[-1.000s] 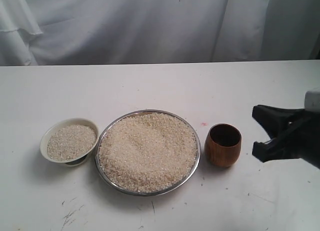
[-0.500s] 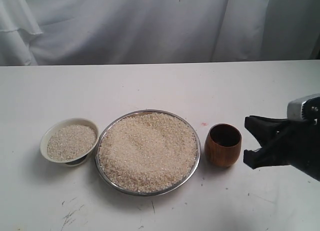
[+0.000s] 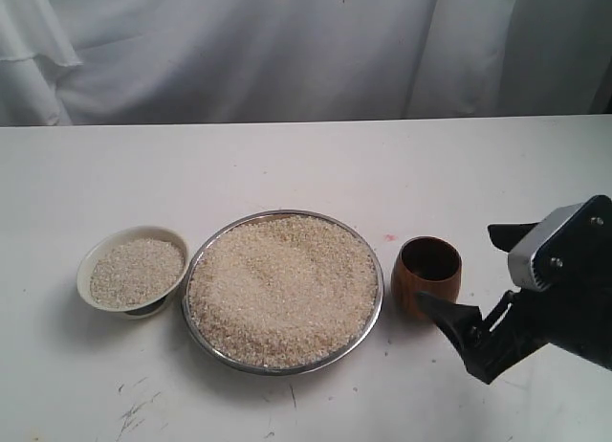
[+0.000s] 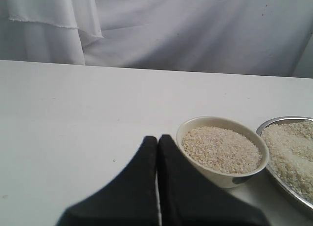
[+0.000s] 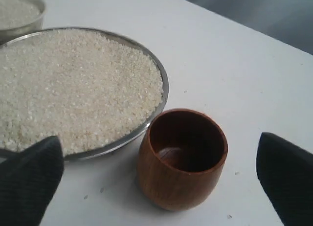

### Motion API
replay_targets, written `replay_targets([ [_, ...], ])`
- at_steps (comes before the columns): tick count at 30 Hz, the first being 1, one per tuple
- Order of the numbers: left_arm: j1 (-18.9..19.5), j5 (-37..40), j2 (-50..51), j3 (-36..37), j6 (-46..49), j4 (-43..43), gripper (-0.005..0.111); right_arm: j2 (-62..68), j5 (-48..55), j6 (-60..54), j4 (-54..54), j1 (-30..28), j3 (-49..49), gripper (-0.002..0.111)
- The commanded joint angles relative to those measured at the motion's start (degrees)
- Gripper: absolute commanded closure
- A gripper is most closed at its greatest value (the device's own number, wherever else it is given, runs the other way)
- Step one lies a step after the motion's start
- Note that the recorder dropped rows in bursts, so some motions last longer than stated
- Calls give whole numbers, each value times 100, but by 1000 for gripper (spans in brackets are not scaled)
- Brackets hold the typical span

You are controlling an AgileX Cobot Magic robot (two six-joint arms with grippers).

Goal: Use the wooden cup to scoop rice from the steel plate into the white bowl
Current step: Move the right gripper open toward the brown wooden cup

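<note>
The steel plate point(image 3: 381, 294) sits mid-table, heaped with rice point(image 3: 282, 289). To its left the white bowl point(image 3: 84, 270) also holds rice point(image 3: 137, 270). The wooden cup point(image 3: 426, 284) stands upright and empty just right of the plate. My right gripper point(image 3: 467, 270) is open beside the cup's right side, one finger in front and one behind, not touching it. In the right wrist view the cup point(image 5: 176, 187) stands between the spread fingers of that gripper point(image 5: 159, 143), next to the plate point(image 5: 164, 84). My left gripper point(image 4: 157, 139) is shut on nothing, beside the bowl point(image 4: 220, 177).
A white cloth point(image 3: 287, 50) hangs behind the white table point(image 3: 287, 165). Small dark specks mark the table's front point(image 3: 134, 408). The left arm does not show in the exterior view.
My right gripper has moved left and down towards the wooden cup and has tilted, so its open fingers now flank the cup's right side. Cup, plate and bowl have not moved.
</note>
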Motion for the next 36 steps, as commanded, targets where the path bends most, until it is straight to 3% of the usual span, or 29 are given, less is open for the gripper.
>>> replay_targets([
  [1,-9,-36,-29,26,-18,-4,107,8,138,-170,-199,3,18,6],
  [6,-9,-36,-29,26,-18,-4,107,61,174,-455,321,3,69,6],
  [11,-9,-36,-29,26,-18,-4,107,656,-804,-866,897,-168,282,6],
  [20,-9,-36,-29,26,-18,-4,107,2205,-2493,-749,849,-536,291,6],
  [31,-9,-36,-29,26,-18,-4,107,3110,-2974,-979,923,-622,60,6],
  [36,-9,-36,-29,26,-18,-4,107,3658,-2997,-459,96,-861,-604,6],
])
